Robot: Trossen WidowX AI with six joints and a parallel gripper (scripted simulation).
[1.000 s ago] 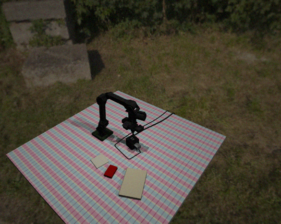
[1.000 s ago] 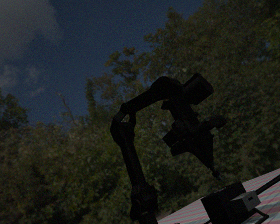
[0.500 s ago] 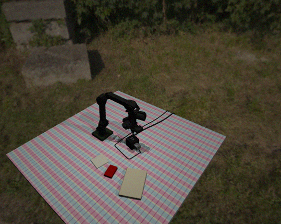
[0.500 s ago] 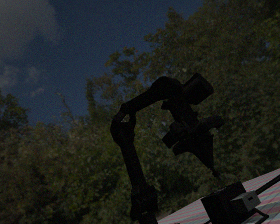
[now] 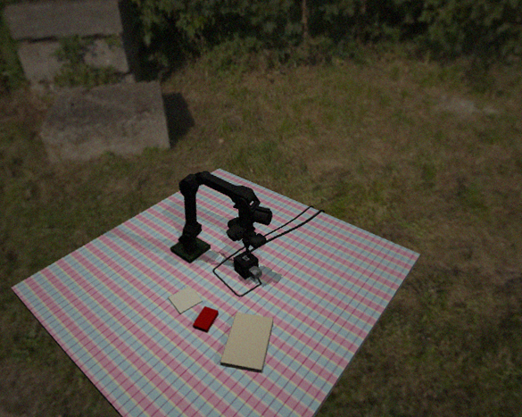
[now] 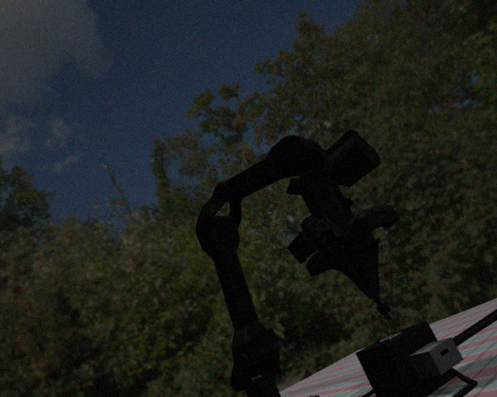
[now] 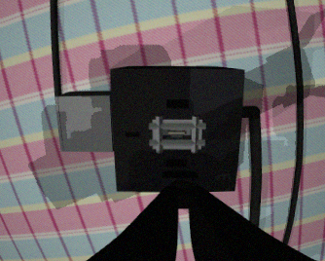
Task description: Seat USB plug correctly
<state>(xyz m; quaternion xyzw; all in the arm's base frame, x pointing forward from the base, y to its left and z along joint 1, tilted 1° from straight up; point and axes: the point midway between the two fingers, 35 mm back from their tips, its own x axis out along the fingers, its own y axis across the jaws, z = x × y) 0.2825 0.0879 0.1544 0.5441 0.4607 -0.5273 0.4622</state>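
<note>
The black power cube (image 5: 242, 267) (image 6: 387, 369) (image 7: 141, 170) stands on the checked cloth. Its top socket (image 7: 177, 133) has a pale metal frame and shows no plug in it in the wrist view. My gripper (image 5: 247, 247) (image 6: 382, 307) (image 7: 182, 196) is above the cube, pointing down and slightly tilted. It is shut on the USB plug, a small dark piece whose tip (image 6: 390, 315) shows just under the fingertips, apart from the cube's top. In the wrist view the fingers hide most of the plug, and which way round it faces cannot be told.
A grey block (image 5: 254, 271) (image 6: 429, 359) (image 7: 87, 123) sits against one side of the cube. Black cable (image 5: 226, 284) (image 7: 255, 170) loops around it and runs to the back edge. A pale square (image 5: 184, 300), a red box (image 5: 205, 319) and a beige book (image 5: 247, 341) lie toward the front.
</note>
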